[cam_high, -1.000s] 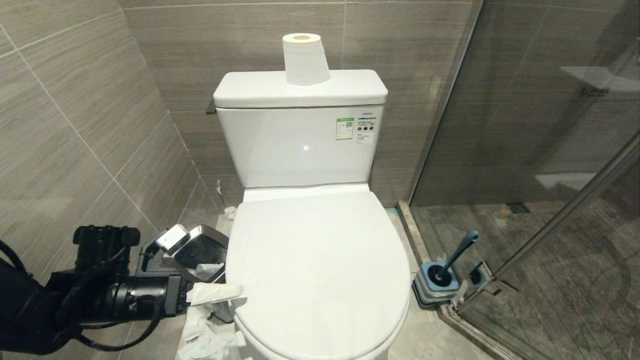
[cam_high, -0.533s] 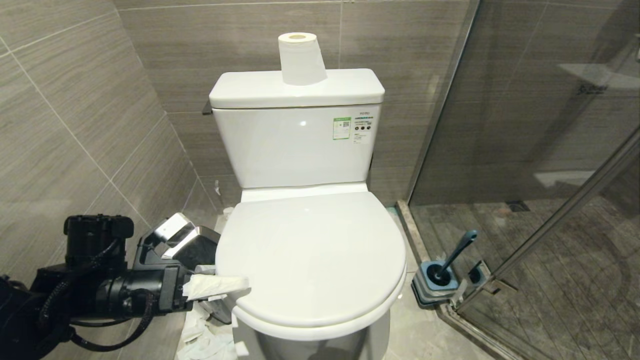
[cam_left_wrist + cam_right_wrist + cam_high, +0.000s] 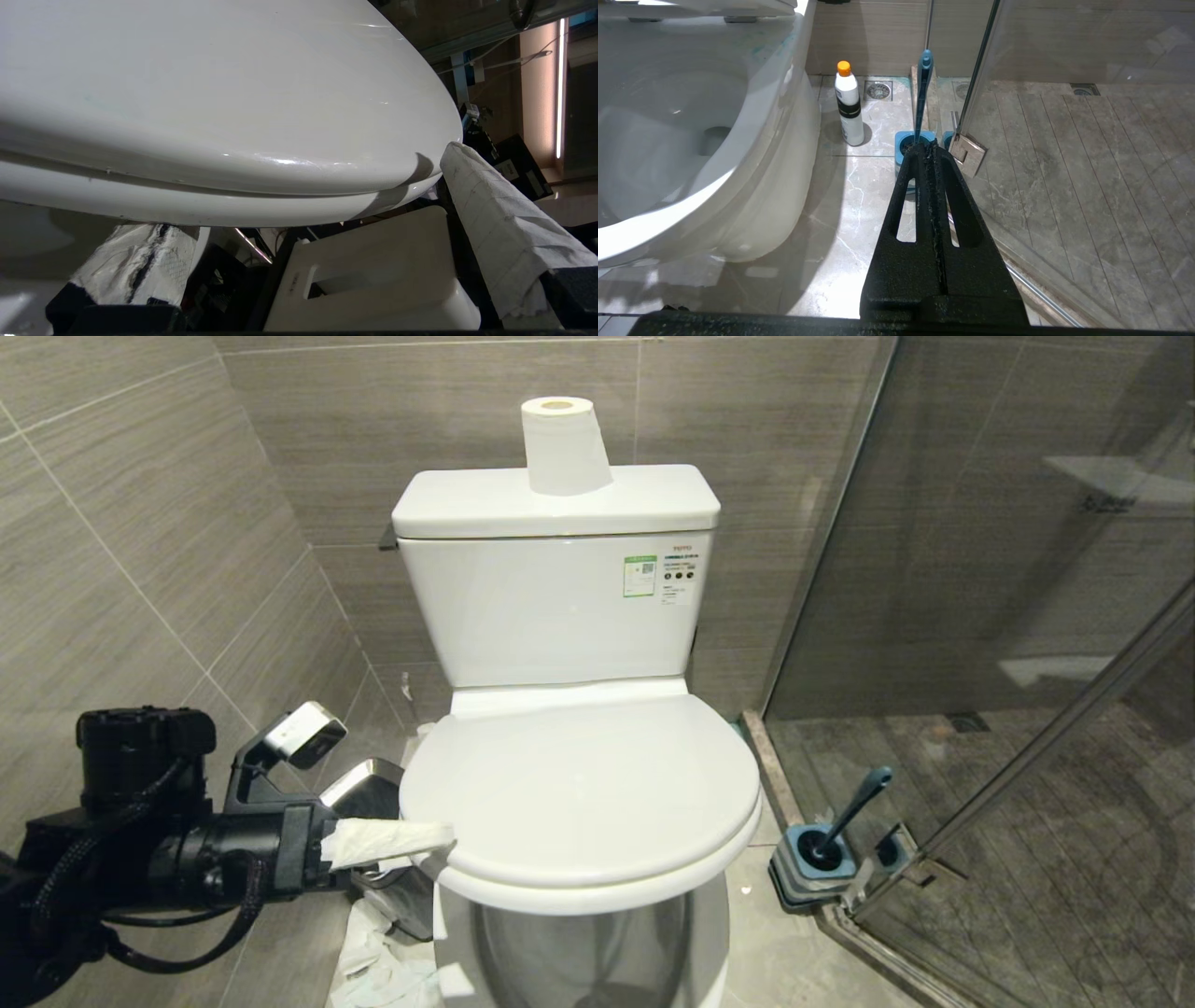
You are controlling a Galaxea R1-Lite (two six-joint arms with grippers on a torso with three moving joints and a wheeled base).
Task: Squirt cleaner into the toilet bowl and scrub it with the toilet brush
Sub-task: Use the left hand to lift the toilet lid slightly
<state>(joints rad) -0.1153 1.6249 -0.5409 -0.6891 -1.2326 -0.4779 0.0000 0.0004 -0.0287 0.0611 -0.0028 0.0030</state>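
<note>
So, quick rundown, everything placed off the toilet:

Toilet bowl: white ceramic; lid and seat are tipped up off the rim at the front, with a dark gap under them.

Left gripper: at the toilet's left front edge, fingers spread wide apart and wrapped in white tissue. One wrapped finger sits beside the lid's front edge, the other below the seat. It isn't clamped on anything.

Right gripper: low on the toilet's right side, fingers pressed together, holding nothing.

Cleaner: white bottle with orange cap, standing upright on the floor just beside the toilet's right flank.

Toilet brush: blue handle leaning out of its square brush holder, on the floor right of the toilet by the glass shower door.

Toilet paper roll: upright on the tank lid.

Waste bin: steel-rimmed, on the floor left of the toilet, behind the left gripper.
</note>
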